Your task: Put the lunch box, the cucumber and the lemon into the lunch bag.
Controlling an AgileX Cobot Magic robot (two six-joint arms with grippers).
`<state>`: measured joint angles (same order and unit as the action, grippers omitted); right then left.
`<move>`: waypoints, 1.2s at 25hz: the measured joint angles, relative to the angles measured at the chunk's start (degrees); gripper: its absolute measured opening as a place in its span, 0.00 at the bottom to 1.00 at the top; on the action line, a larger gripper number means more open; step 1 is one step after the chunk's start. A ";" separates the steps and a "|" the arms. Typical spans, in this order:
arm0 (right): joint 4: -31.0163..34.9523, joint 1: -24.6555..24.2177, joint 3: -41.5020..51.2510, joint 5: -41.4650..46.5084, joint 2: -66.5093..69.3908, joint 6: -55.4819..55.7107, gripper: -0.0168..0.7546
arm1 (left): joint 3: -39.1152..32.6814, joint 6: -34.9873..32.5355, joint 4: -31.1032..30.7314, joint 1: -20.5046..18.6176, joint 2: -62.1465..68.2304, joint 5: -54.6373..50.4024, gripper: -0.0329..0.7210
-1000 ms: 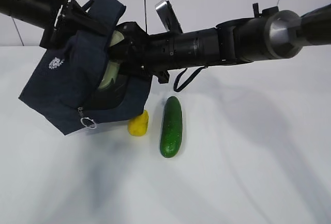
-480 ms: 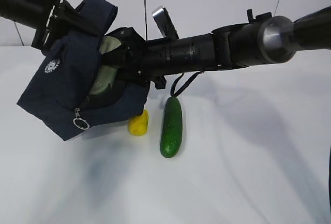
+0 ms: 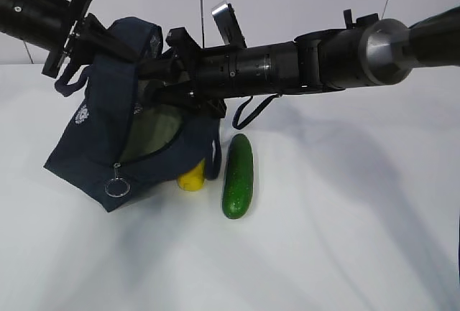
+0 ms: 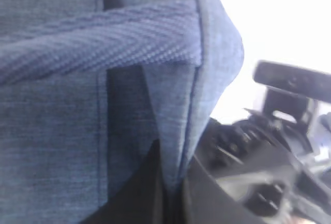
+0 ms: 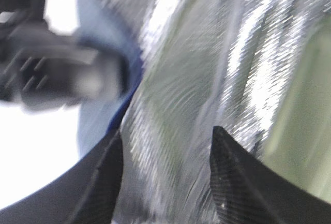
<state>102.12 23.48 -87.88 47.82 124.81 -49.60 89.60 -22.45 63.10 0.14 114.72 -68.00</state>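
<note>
A white table fills the exterior view, seen at a slant from the front. The largest thing on it is a dark navy boxy fabric lunch bag, tilted, its top edge lifted and its lower corner resting on the table at the left. A silver ring zipper pull hangs at its lower front edge, and a small white emblem shows on its side. Through the bag's open mouth a pale sage-green surface is visible inside; whether this is the lunch box lid cannot be told for certain.

The left arm comes in from the upper left, and its hand pinches the bag's top fabric by a handle; in the left wrist view the navy cloth fills the frame, gripped between the fingers.

The right arm reaches across from the right, and its hand is inside the bag's mouth. In the right wrist view its two dark fingers stand well apart, with silvery lining between them.

A dark green straight cucumber lies on the table just right of the bag.

A small bright-yellow lemon sits between cucumber and bag, partly tucked under the bag's edge
</note>
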 joint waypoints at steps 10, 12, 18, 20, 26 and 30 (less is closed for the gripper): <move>0.09 0.09 0.00 3.93 0.00 -0.36 0.55 | 0.00 0.97 -1.78 -2.33 0.00 -0.20 0.02; 0.09 0.09 0.00 5.05 0.00 -0.49 0.55 | 0.00 1.20 -2.83 -2.86 0.00 -0.20 0.02; 0.13 0.09 0.00 8.78 0.00 -2.94 0.55 | 0.00 2.38 -6.16 -3.66 0.00 -0.20 0.02; -0.01 0.09 0.00 10.22 0.00 -4.32 0.55 | 0.00 2.75 -6.70 -3.66 0.00 -0.20 0.02; -5.61 0.09 0.00 11.66 -0.59 -4.09 0.55 | 0.00 3.27 -10.15 -3.80 0.00 -0.20 0.02; -7.73 0.09 0.00 11.93 -2.36 -3.83 0.54 | 0.00 4.26 -12.27 -5.54 0.00 -0.20 0.02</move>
<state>94.40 23.58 -87.88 59.74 122.45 -53.43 89.60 -18.19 50.84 -5.40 114.72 -68.20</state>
